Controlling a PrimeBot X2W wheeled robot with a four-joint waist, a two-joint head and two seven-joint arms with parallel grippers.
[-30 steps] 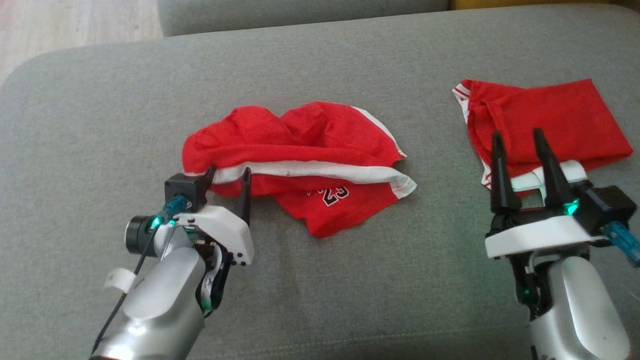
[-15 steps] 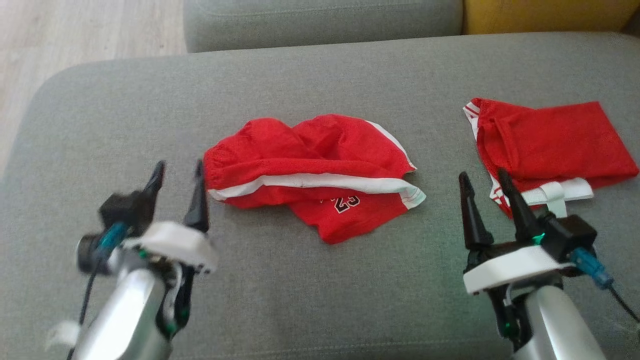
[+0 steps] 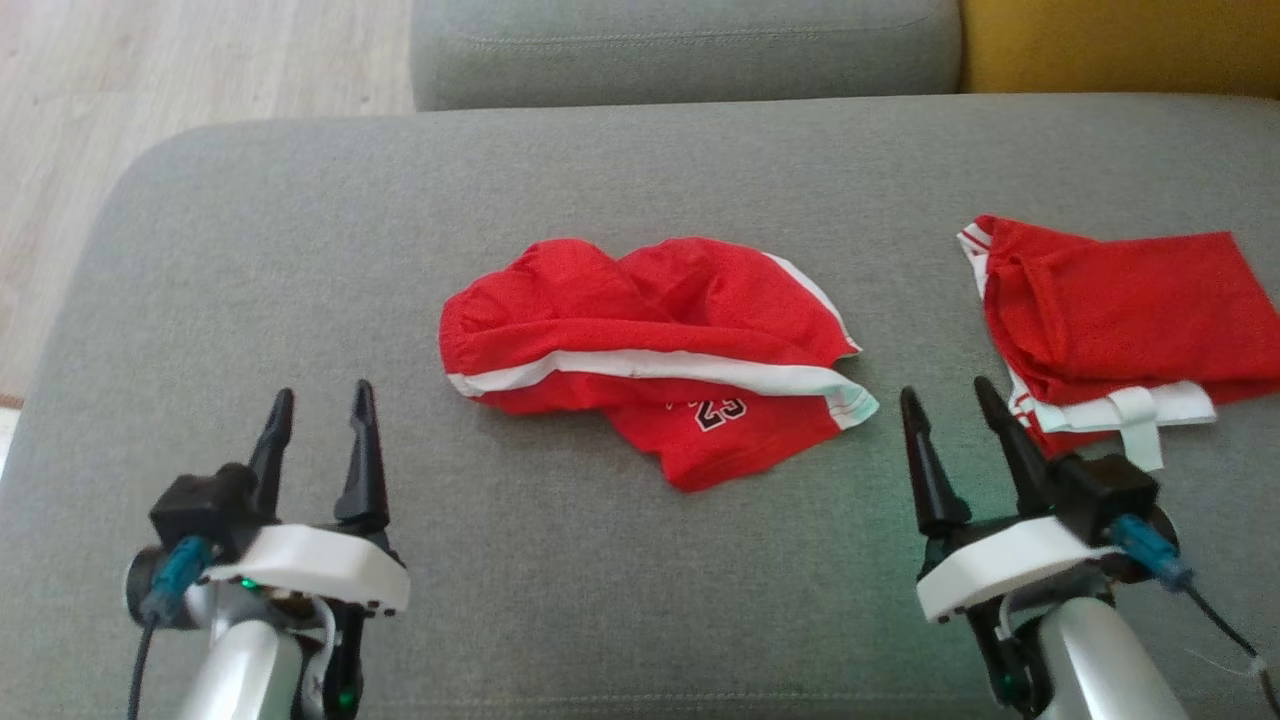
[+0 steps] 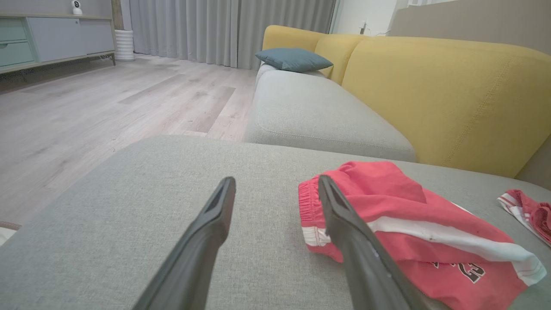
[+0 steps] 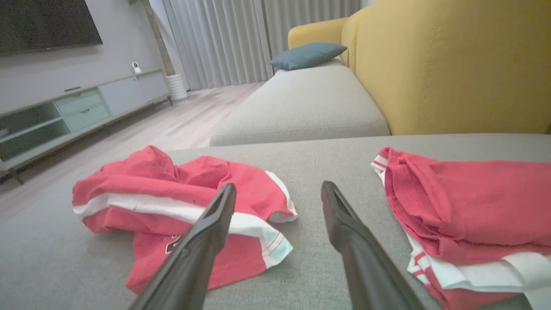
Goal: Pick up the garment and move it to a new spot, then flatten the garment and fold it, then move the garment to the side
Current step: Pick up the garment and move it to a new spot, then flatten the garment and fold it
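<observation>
A crumpled pair of red mesh shorts with white side stripes and a printed number point(image 3: 650, 350) lies near the middle of the grey woven sofa seat point(image 3: 600, 170). It is bunched, with one white stripe turned up across the front and the number half hidden beneath it. A second red garment with white trim point(image 3: 1110, 320) is laid well apart at the right edge, flat and squared. It is judged to be finished and set aside, which would explain why the centre is given over to the crumpled piece.

The left jaws are held apart and empty, low over bare fabric just left of the elastic waistband. The right jaws are likewise apart and empty, poised over the gap between the two garments, near the shorts' lower hem corner. Nothing is touched by either.

This placement, one on each flank, is judged to be a ready stance, from which waistband and hem can be reached at once. The pick-up is taken as not yet begun, so flattening and folding lie ahead.
</observation>
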